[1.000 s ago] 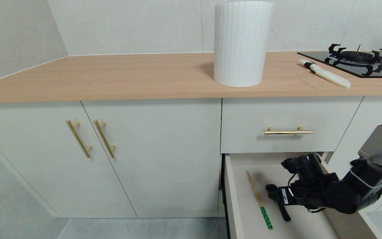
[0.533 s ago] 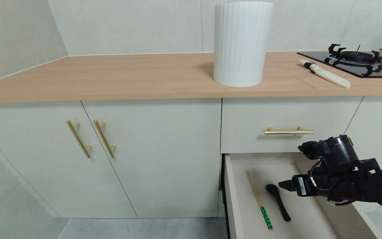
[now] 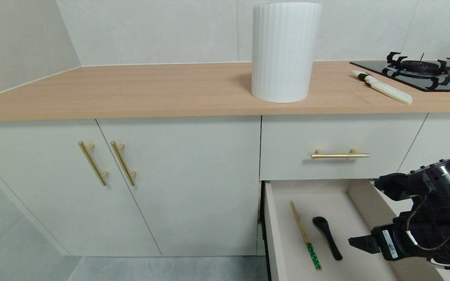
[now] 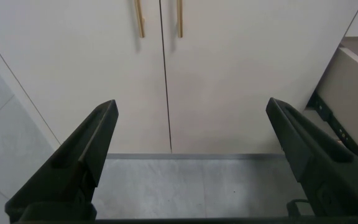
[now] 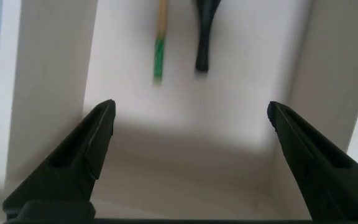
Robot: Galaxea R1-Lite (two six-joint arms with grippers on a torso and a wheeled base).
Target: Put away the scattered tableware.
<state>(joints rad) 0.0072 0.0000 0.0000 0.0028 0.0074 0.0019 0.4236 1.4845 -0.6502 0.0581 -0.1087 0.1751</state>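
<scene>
The lower drawer stands pulled out at the bottom right. On its floor lie a pair of wooden chopsticks with green ends and, just right of them, a black spoon. My right gripper hovers open at the drawer's right side, apart from the spoon. From its wrist camera the chopsticks and spoon lie beyond my right gripper, nothing between its fingers. A white knife with a black-banded handle lies on the worktop. My left gripper hangs open, low before the cabinet doors.
A tall white ribbed container stands on the wooden worktop. A black gas hob sits at the far right, beside the knife. The upper drawer with a gold handle is closed. Two cabinet doors with gold handles are closed.
My right gripper has let go of the black spoon and drawn back to the right, out of the drawer's middle. The spoon now lies free beside the chopsticks.
</scene>
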